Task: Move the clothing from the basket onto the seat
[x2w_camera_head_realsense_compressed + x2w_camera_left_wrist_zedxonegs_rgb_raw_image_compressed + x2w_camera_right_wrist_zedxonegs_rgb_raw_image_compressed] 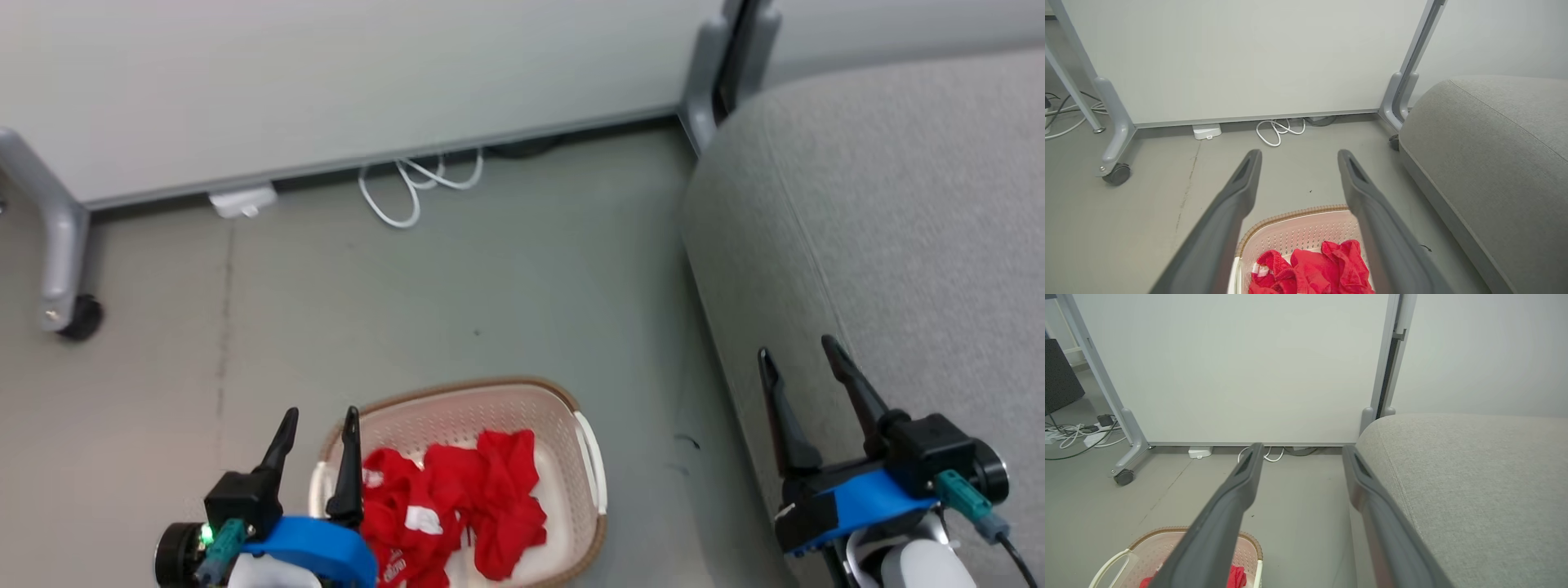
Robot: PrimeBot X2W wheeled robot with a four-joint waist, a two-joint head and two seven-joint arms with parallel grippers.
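Grey floor beside seat: clothing heaped in basket, near edge. Left gripper, right gripper spread wide, empty. Risks: deep grab snagging basket wall; loose pinch dropping fabric short of seat.

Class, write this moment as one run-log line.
stage: nothing lifted yet | clothing: in basket | seat: right of basket | left gripper: open, near basket's left rim | right gripper: open, near seat's edge
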